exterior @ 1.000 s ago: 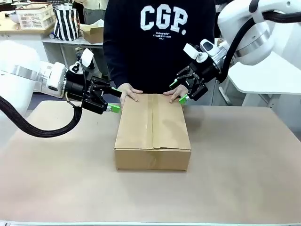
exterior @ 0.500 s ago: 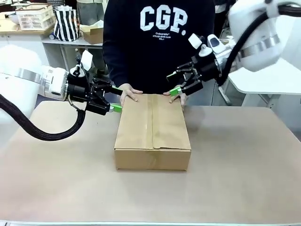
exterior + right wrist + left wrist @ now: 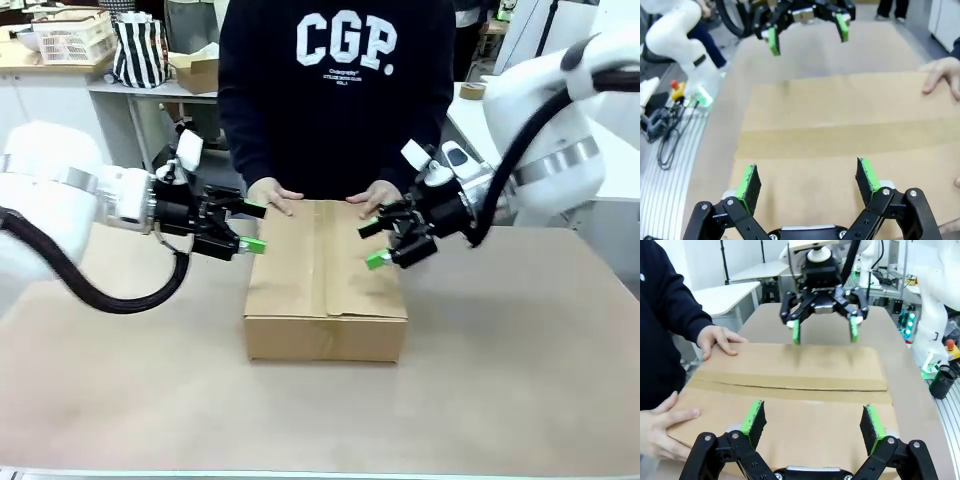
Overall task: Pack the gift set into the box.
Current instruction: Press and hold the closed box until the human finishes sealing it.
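"Starting with the biggest thing, what did the table (image 3: 520, 390) hold?"

"One item. The box (image 3: 325, 290) sat at its middle, long side running from the robot toward the person (image 3: 335, 110) at the far edge. Its flaps (image 3: 285, 255) were folded down flat, with a seam (image 3: 324, 260) running down the centre of the top."

"And the arms?"

"The left arm (image 3: 60, 200) reached in from its side and the right arm (image 3: 555, 150) from the other, so the two faced each other across the carton."

"How were the grippers?"

"The left gripper (image 3: 255, 229) hung at the box's left edge with its fingers spread wide and nothing between them. The right gripper (image 3: 372, 245) hung over the right edge, also spread and holding nothing. In each wrist view the fingers straddled a stretch of the cardboard top, and the opposite gripper showed beyond the far edge. I could not tell whether either gripper touched the cardboard."

"The person's hands?"

"Both lay flat on the far end of the top, one hand (image 3: 272, 193) near the left gripper, the other hand (image 3: 375, 196) near the right."

"Anything smaller?"

"The green pads (image 3: 754, 416), bare on their inner faces."
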